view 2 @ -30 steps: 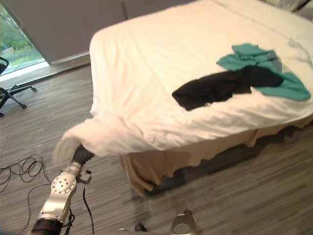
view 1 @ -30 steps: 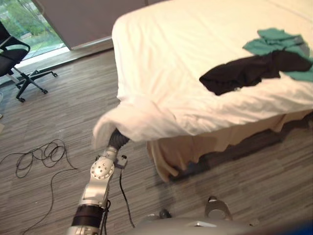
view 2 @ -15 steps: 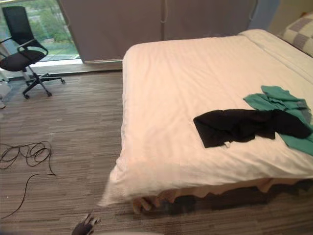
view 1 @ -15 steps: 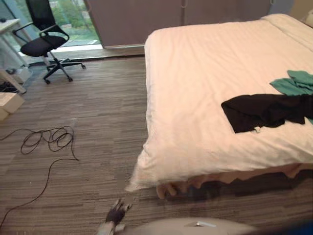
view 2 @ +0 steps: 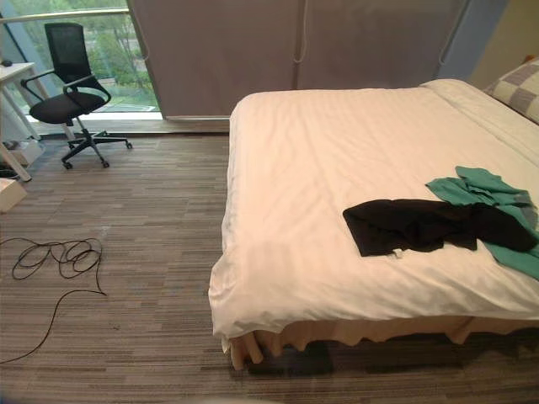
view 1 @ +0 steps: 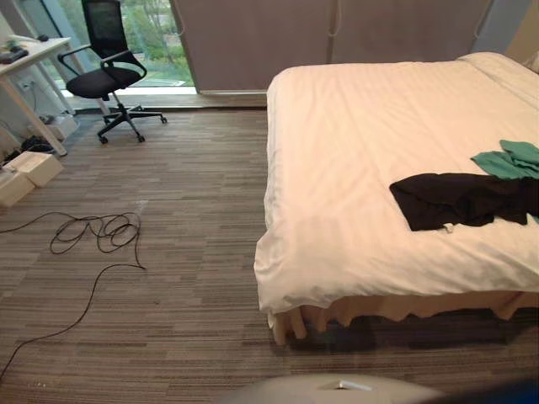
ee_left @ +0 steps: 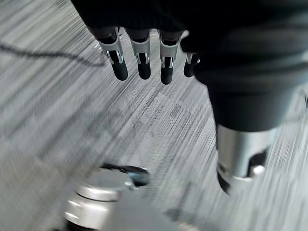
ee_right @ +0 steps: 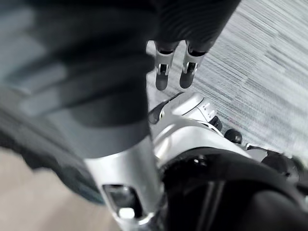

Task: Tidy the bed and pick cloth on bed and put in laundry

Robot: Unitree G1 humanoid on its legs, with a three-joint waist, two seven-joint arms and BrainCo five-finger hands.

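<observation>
White duvet [view 2: 320, 168] lies smooth; black cloth [view 2: 421, 225] and green cloth [view 2: 473, 187] look next. Left robot hand [ee_left: 139, 54] and right robot hand [ee_right: 162, 71] hang slack, empty, so a reach is needed.

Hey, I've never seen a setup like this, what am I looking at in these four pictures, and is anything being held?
This is a two-legged humanoid robot meant to tidy the bed. The two wide pictures come from cameras in its head, looking down at the room. On the bed lie a black cloth and a green cloth partly under it. An office chair stands by the window. The two close pictures come from cameras on its wrists: the left hand and right hand hang over the floor, fingers straight, holding nothing.
</observation>
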